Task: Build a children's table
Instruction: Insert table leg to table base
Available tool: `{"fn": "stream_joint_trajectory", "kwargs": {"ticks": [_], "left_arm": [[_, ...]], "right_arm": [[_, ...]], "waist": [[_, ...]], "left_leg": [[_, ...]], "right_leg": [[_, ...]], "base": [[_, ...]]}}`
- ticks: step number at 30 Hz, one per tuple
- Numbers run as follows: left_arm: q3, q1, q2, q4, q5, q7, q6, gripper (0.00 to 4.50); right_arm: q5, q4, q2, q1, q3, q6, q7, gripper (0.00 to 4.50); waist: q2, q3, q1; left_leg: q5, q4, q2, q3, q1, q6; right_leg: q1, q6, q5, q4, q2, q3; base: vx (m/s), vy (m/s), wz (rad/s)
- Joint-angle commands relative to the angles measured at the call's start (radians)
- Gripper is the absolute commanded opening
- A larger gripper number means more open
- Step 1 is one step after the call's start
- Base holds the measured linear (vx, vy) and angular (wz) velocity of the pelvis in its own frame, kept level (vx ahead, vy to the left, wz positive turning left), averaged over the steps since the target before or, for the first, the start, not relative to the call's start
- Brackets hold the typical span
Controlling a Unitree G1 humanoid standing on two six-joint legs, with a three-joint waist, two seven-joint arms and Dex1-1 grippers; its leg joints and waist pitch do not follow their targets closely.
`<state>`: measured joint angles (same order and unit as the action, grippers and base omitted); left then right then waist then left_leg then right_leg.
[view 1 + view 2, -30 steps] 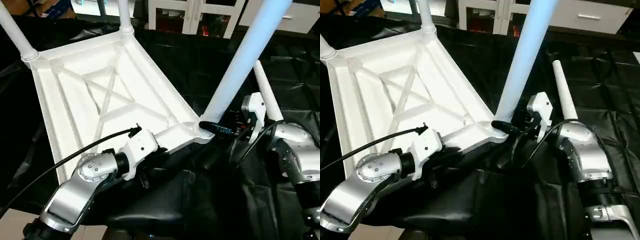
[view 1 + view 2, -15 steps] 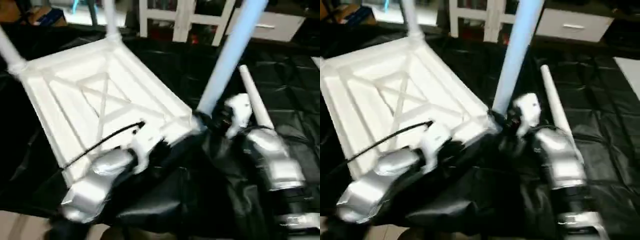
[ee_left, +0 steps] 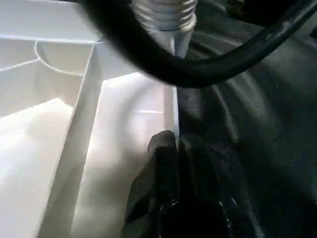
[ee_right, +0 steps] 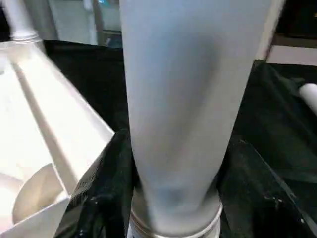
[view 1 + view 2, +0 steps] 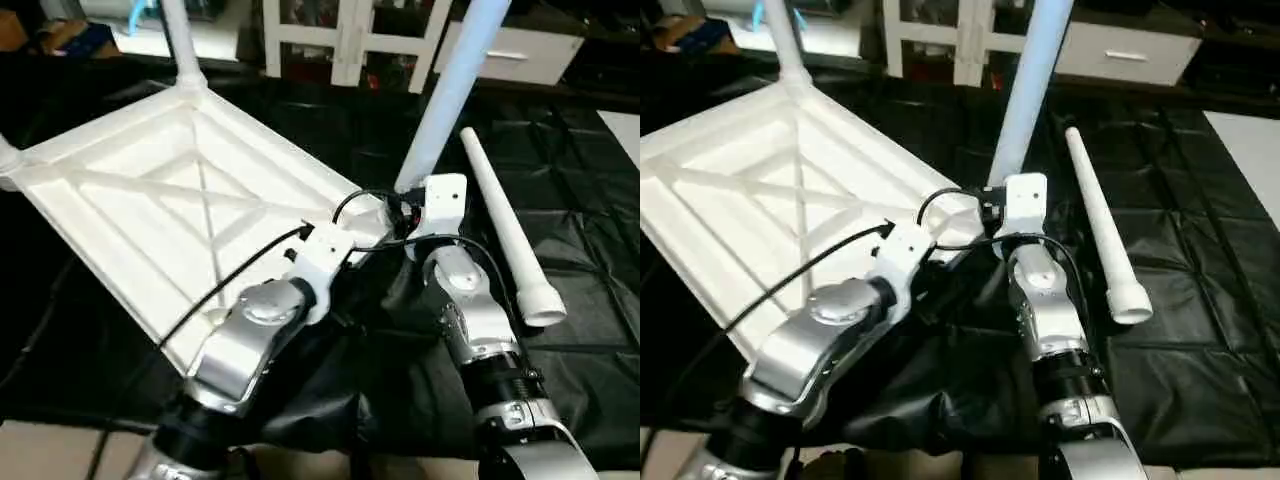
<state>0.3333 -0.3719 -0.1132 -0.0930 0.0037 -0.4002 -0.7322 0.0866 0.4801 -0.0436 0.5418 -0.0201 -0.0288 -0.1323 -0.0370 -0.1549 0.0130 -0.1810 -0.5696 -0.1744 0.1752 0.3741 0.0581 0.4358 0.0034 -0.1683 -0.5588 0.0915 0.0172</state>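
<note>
No readable writing on tabletop (image 5: pixel 130 210) or legs (image 5: pixel 505 225)

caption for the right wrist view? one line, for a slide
Right gripper clasps an upright leg just above its corner socket on the upturned tabletop.

The upturned tabletop (image 5: pixel 150 200) lies at my eleven o'clock on the work table (image 5: pixel 590 330) — one leg (image 5: pixel 445 100) stands in its near corner socket, a loose leg (image 5: pixel 505 235) lies at two o'clock.

The left gripper (image 3: pixel 171 148) is pinched closed, its silver forearm reaching forward. The right gripper (image 4: pixel 173 198) stands half spread, just beside it, forearm alongside.
</note>
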Motion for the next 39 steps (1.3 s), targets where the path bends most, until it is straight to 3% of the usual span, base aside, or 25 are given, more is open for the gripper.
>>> {"fn": "stream_joint_trajectory", "kwargs": {"ticks": [1,3,7,11,12,15,17,18,20,24,26,28,29,34,35,39], "left_arm": [[0.041,0.037,-0.034,0.008,-0.007,-0.063,0.0,0.0],[0.046,0.053,-0.069,-0.008,-0.014,-0.102,0.025,0.0],[0.045,0.086,-0.155,-0.031,-0.024,-0.18,0.085,0.0],[0.034,0.127,-0.251,-0.061,-0.054,-0.281,0.151,0.0],[0.034,0.162,-0.311,-0.089,-0.081,-0.369,0.23,0.0],[0.031,0.185,-0.352,-0.111,-0.094,-0.412,0.247,0.0],[0.02,0.208,-0.393,-0.122,-0.1,-0.443,0.254,0.0],[0.008,0.218,-0.412,-0.118,-0.101,-0.45,0.273,0.0],[0.005,0.219,-0.418,-0.114,-0.103,-0.451,0.283,0.0],[-0.009,0.221,-0.434,-0.105,-0.115,-0.465,0.31,0.0],[-0.011,0.221,-0.435,-0.103,-0.116,-0.469,0.316,0.0],[-0.011,0.221,-0.436,-0.101,-0.116,-0.472,0.322,0.0],[-0.011,0.221,-0.436,-0.101,-0.116,-0.473,0.322,0.0],[0.001,0.219,-0.427,-0.107,-0.125,-0.475,0.324,0.0],[0.002,0.219,-0.425,-0.108,-0.126,-0.474,0.325,0.0],[0.004,0.22,-0.42,-0.108,-0.125,-0.471,0.328,0.0]], "right_arm": [[0.012,-0.004,-0.024,-0.049,0.046,-0.025,-0.102,1.92],[0.047,-0.069,-0.05,-0.073,0.059,-0.025,-0.19,2.62],[0.113,-0.202,-0.125,-0.112,0.066,-0.071,-0.329,2.88],[0.156,-0.316,-0.23,-0.144,0.06,-0.101,-0.46,3.07],[0.185,-0.384,-0.301,-0.168,0.055,-0.123,-0.541,3.26],[0.221,-0.431,-0.352,-0.187,0.041,-0.144,-0.602,3.41],[0.274,-0.49,-0.424,-0.215,0.015,-0.173,-0.689,3.41],[0.316,-0.528,-0.471,-0.237,-0.008,-0.206,-0.752,3.41],[0.328,-0.539,-0.487,-0.244,-0.014,-0.218,-0.77,3.41],[0.362,-0.548,-0.547,-0.283,-0.02,-0.238,-0.852,3.41],[0.363,-0.541,-0.561,-0.293,-0.012,-0.236,-0.876,3.41],[0.363,-0.532,-0.57,-0.297,-0.004,-0.239,-0.889,3.41],[0.363,-0.531,-0.57,-0.297,-0.003,-0.24,-0.89,3.18],[0.347,-0.501,-0.548,-0.271,0.028,-0.235,-0.897,2.73],[0.346,-0.497,-0.542,-0.262,0.03,-0.234,-0.895,2.66],[0.339,-0.478,-0.525,-0.235,0.025,-0.225,-0.883,2.3]], "waist": [[0.005,0.051,-0.003],[0.005,0.054,-0.005],[0.006,0.055,-0.008],[0.011,0.059,-0.02],[0.015,0.061,-0.023],[0.021,0.062,-0.029],[0.021,0.06,-0.034],[0.021,0.06,-0.038],[0.02,0.057,-0.041],[0.016,0.05,-0.042],[0.015,0.052,-0.04],[0.015,0.053,-0.04],[0.014,0.055,-0.04],[0.015,0.06,-0.041],[0.01,0.063,-0.04],[0.011,0.061,-0.04]], "left_leg": [[-0.396,0.088,-0.031,-0.016,-0.007,-0.013],[-0.356,0.085,-0.034,-0.009,-0.009,-0.036],[-0.321,0.082,-0.034,-0.004,-0.006,-0.057],[-0.183,0.072,-0.034,0.003,-0.005,-0.1],[-0.144,0.071,-0.035,0.001,-0.003,-0.111],[-0.091,0.065,-0.039,0.009,-0.015,-0.134],[-0.074,0.065,-0.04,0.01,-0.013,-0.145],[-0.073,0.065,-0.042,0.011,-0.015,-0.148],[-0.095,0.067,-0.044,0.013,-0.017,-0.147],[-0.211,0.075,-0.046,0.016,-0.021,-0.106],[-0.221,0.076,-0.047,0.018,-0.021,-0.091],[-0.21,0.075,-0.046,0.018,-0.019,-0.087],[-0.201,0.073,-0.046,0.019,-0.021,-0.089],[-0.138,0.067,-0.045,0.021,-0.019,-0.112],[-0.126,0.066,-0.045,0.022,-0.019,-0.119],[-0.137,0.065,-0.045,0.022,-0.019,-0.119]], "right_leg": [[-0.033,-0.086,-0.339,0.065,0.021,-0.013],[-0.036,-0.121,-0.27,0.059,0.021,-0.018],[-0.037,-0.151,-0.278,0.059,0.023,-0.022],[-0.046,-0.197,-0.158,0.045,0.024,-0.025],[-0.05,-0.214,-0.122,0.04,0.023,-0.022],[-0.047,-0.26,-0.015,0.026,0.017,-0.025],[-0.052,-0.272,0.01,0.023,0.017,-0.025],[-0.052,-0.276,0.007,0.023,0.016,-0.025],[-0.05,-0.276,-0.024,0.027,0.018,-0.026],[-0.045,-0.238,-0.214,0.046,0.025,-0.027],[-0.043,-0.221,-0.243,0.048,0.026,-0.028],[-0.043,-0.214,-0.238,0.048,0.026,-0.028],[-0.042,-0.215,-0.227,0.047,0.025,-0.028],[-0.045,-0.241,-0.141,0.036,0.022,-0.027],[-0.046,-0.248,-0.129,0.033,0.022,-0.027],[-0.044,-0.247,-0.165,0.035,0.024,-0.027]], "base": [[0.0,0.0,0.0],[0.0,0.0,0.0],[0.051,-0.028,0.05],[0.053,-0.032,0.04],[0.058,-0.022,-0.01],[0.058,-0.008,0.0],[0.0,0.0,0.0],[0.0,0.0,0.0],[0.0,0.0,0.0],[0.0,0.0,0.0],[0.0,0.0,0.0],[0.0,0.0,0.0],[0.0,0.0,0.0],[0.0,0.0,0.0],[0.0,0.0,0.0],[0.0,0.0,0.0]]}}
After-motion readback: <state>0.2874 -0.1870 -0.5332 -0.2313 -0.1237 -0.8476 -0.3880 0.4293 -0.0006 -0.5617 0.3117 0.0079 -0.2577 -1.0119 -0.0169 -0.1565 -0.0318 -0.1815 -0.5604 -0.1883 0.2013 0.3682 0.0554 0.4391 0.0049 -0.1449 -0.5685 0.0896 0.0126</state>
